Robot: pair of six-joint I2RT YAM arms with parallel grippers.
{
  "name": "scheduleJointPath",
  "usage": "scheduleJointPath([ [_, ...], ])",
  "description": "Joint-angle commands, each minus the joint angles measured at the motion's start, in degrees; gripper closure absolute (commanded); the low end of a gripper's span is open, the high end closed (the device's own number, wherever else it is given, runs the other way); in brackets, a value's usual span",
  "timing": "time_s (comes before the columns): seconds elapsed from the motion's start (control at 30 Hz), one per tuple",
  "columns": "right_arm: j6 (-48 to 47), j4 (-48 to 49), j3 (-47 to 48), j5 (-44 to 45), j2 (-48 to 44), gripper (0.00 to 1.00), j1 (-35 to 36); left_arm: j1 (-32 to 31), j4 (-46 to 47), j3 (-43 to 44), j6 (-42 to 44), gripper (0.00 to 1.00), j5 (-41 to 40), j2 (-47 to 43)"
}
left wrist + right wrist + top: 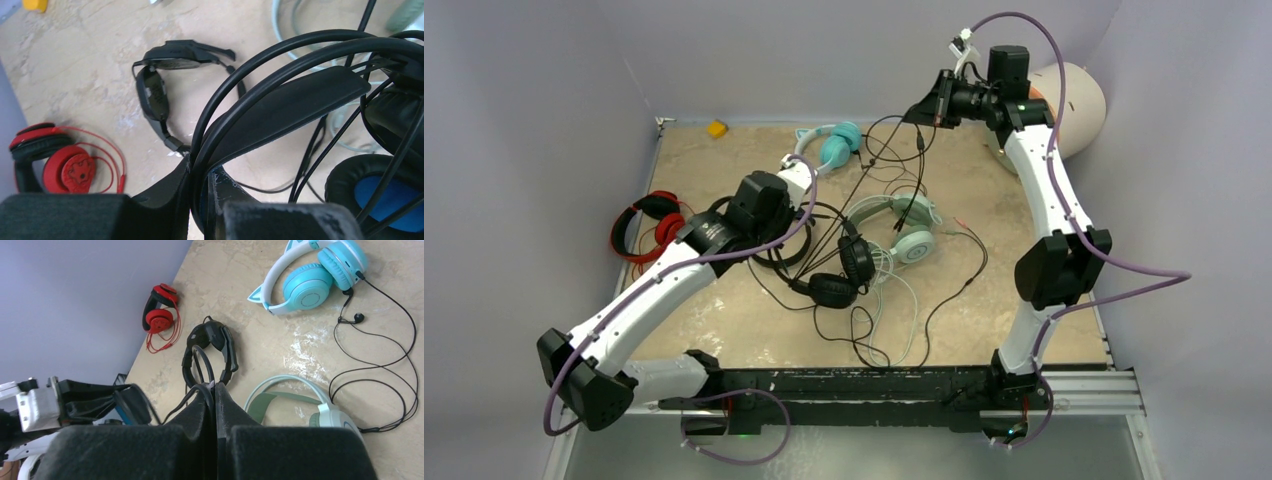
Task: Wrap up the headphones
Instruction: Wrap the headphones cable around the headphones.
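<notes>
Marbled beige worktop [724, 320], lilac walls. My left jaws clamp black-blue headphones [300, 100] at padded matte headband, glossy cable loops alongside; earcups hang over mid-worktop. My right jaws, raised far side, pinched shut on thin black cable [202, 356].

Five headsets [904, 225], one yellow block [716, 128], one drum [1079, 95].

A red headset [646, 225], teal headset [836, 146], mint-green headset [911, 238] and blue-padded black headset [300, 102]; beige marbled table [724, 315].

blue-lined headphones [372, 192] cut by frame edge, yellow block [35, 5] cropped
</notes>
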Motion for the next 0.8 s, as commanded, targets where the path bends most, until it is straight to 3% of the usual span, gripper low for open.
scheduleJointPath([
  [0.0, 0.3, 0.3, 1.2, -2.3, -5.3, 1.0, -0.2, -0.1, 0.3, 1.9, 0.0, 1.0, -7.9, 1.2],
  [0.27, 5.6, 8.7, -11.3, -11.5, -13.6, 1.0, 1.7, -0.1, -0.4, 7.2, -4.9, 1.0, -20.1, 5.6],
  [0.57, 5.3, 5.9, -9.6, -12.1, -19.0, 1.0, 7.4, 0.0, -0.2, 11.3, -8.4, 1.0, -26.4, 9.8],
  [0.67, 6.4, 7.0, -10.4, -11.9, -20.9, 1.0, 9.1, 0.4, -6.1, 15.3, -18.2, 1.0, -33.8, 13.4],
  [0.77, 6.7, 7.7, -12.6, -10.6, -22.2, 1.0, 11.0, 2.5, -18.1, 23.8, -31.8, 1.0, -36.8, 19.4],
])
